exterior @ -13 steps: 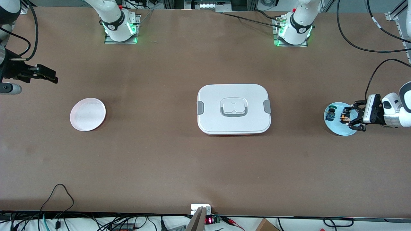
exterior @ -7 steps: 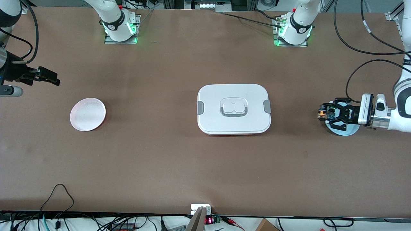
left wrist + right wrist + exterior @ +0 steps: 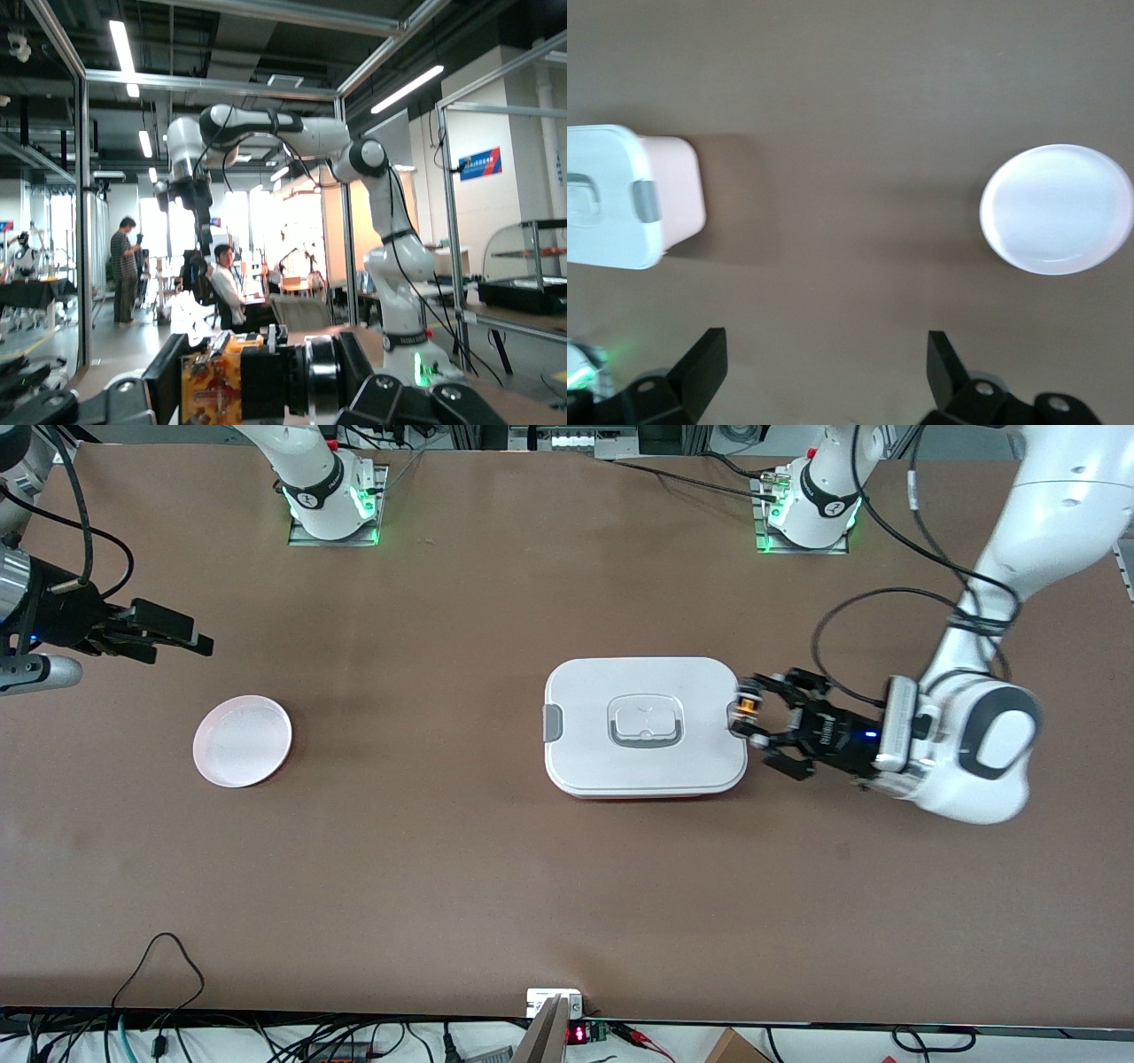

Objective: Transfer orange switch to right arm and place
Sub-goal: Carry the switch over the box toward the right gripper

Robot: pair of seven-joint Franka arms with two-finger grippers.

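My left gripper (image 3: 749, 718) is shut on the orange switch (image 3: 747, 707), a small orange-and-black part, and holds it in the air over the white lidded box's (image 3: 645, 724) end toward the left arm. In the left wrist view the orange switch (image 3: 213, 381) sits clamped between the black fingers (image 3: 168, 376). My right gripper (image 3: 182, 636) is open and empty, up over the table near the right arm's end, above the white round plate (image 3: 242, 740). The right wrist view shows its open fingers (image 3: 700, 359), the plate (image 3: 1057, 209) and the box (image 3: 620, 197).
The white lidded box with grey latches stands mid-table. The white plate lies toward the right arm's end. Cables run along the table's front edge (image 3: 159, 957). The blue plate is out of view under the left arm.
My left gripper has lifted the orange switch off the blue plate and carried it toward the table's middle, to the box's edge. My right gripper has edged toward the middle.
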